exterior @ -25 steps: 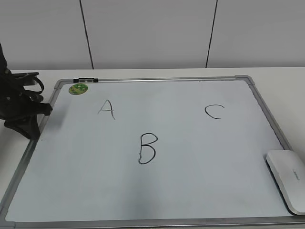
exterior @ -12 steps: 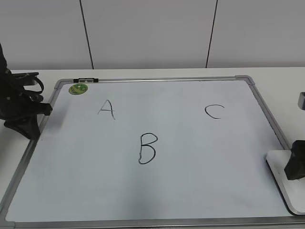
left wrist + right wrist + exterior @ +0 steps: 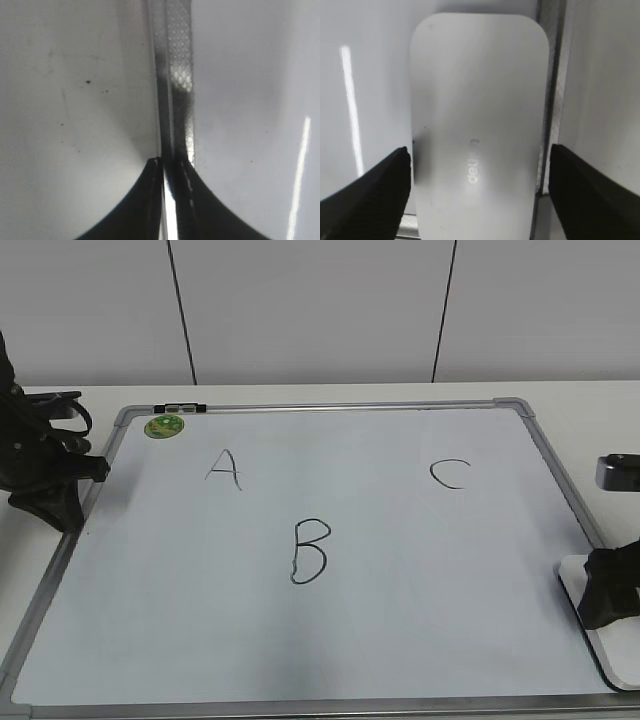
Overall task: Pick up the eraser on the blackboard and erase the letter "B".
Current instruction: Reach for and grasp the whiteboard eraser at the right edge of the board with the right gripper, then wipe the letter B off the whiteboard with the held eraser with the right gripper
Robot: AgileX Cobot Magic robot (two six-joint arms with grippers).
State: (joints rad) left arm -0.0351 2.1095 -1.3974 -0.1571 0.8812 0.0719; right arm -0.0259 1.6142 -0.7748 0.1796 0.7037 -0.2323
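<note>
Eraser [image 3: 477,135] lies at the near right corner of the blackboard [image 3: 400,640], right side against the silver frame, flat, grey print facing up. My right gripper [image 3: 479,192] is down over it with jaws spread wide, one finger on each long side. From the wrist view I cannot tell whether the pads touch its sides yet. Not gripped, not lifted.

Progress: early. Letter "B" [image 3: 310,551] is whole, every stroke intact, low on the board near the middle. "A" [image 3: 224,468] sits up and to its left, "C" [image 3: 450,473] up and to its right, both well apart from it. No smear anywhere on the white surface.

Left to do, as I judge it: close on the eraser, lift, carry it left across the board to the "B", press the dark underside down and rub until the strokes are gone, keeping clear of the other two letters.

My left gripper [image 3: 169,165] rests at the far left edge of the board, jaws pressed nearly together over the frame rail; whether they touch it I cannot tell. It has no part in the reach.

Containers: none in view. Only the board on the table [image 3: 560,395], a round green sticker [image 3: 164,425] and a small black clip [image 3: 180,408] at the top left of the frame.
</note>
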